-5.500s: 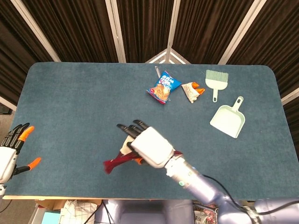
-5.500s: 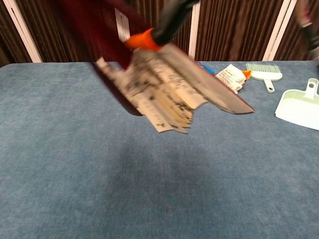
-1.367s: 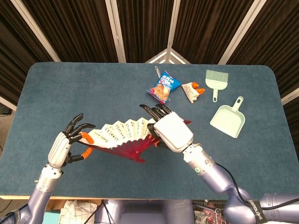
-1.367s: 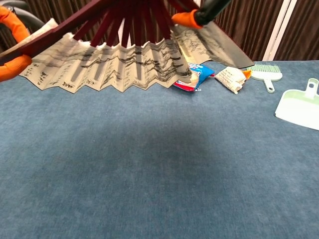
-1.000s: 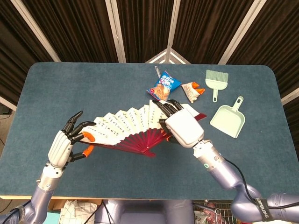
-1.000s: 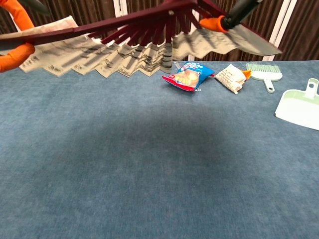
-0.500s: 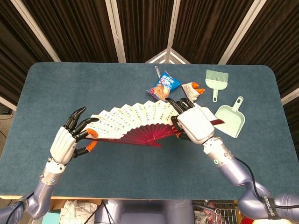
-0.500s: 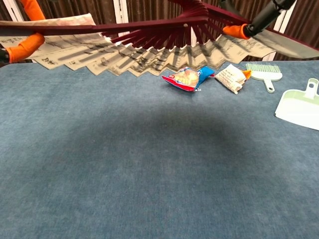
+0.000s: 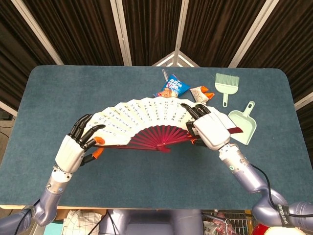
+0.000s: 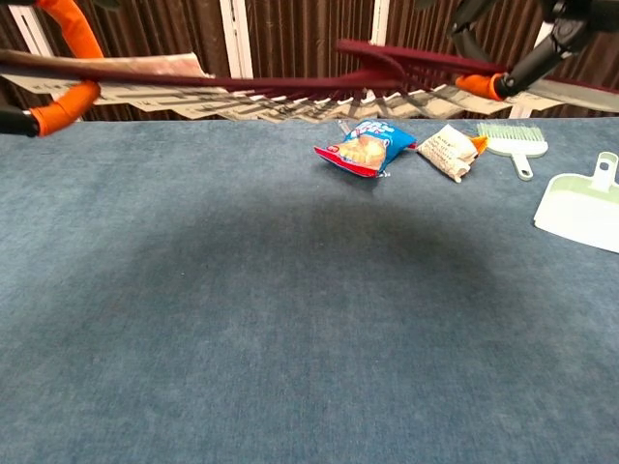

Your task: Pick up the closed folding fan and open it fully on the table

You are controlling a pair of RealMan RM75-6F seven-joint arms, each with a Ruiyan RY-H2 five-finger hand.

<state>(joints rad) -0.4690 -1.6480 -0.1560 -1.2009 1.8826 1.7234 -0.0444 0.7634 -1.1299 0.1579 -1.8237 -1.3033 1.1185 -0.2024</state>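
The folding fan (image 9: 144, 116) is spread wide, cream paper with dark writing above dark red ribs, held in the air over the table's middle. In the chest view the fan (image 10: 280, 87) shows almost edge-on, well above the blue cloth. My left hand (image 9: 73, 148) grips its left end guard between orange-tipped fingers. My right hand (image 9: 210, 129) grips the right end guard near the dustpan. In the chest view only fingertips of the left hand (image 10: 53, 68) and right hand (image 10: 517, 58) show at the top edge.
A blue snack bag (image 9: 173, 89) and a small white packet (image 9: 200, 94) lie behind the fan. A pale green brush (image 9: 226, 85) and a dustpan (image 9: 242, 125) sit at the right. The blue table (image 9: 58, 88) has bare cloth at the left and front.
Over the last seconds the fan went from nearly closed in my right hand to wide open between both hands. In the last half second the hands drew further apart and the fan flattened.
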